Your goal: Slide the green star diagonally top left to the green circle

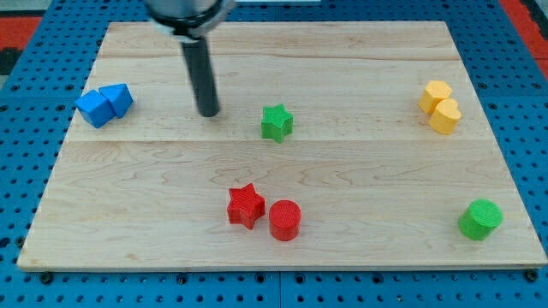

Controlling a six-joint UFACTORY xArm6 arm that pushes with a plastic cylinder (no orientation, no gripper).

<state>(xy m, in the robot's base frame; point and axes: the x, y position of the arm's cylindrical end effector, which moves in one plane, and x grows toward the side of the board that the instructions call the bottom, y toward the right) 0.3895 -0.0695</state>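
Left of the green star [276, 122], apart, sits my tip [208, 113], no fingers; light, slippery block, push its left points toward green circle [479, 219].

A robotics lab setup is showing here: a pale wooden bench [282, 171] is lying on a blue perforated mounting plate [531, 128], carrying small coloured test blocks
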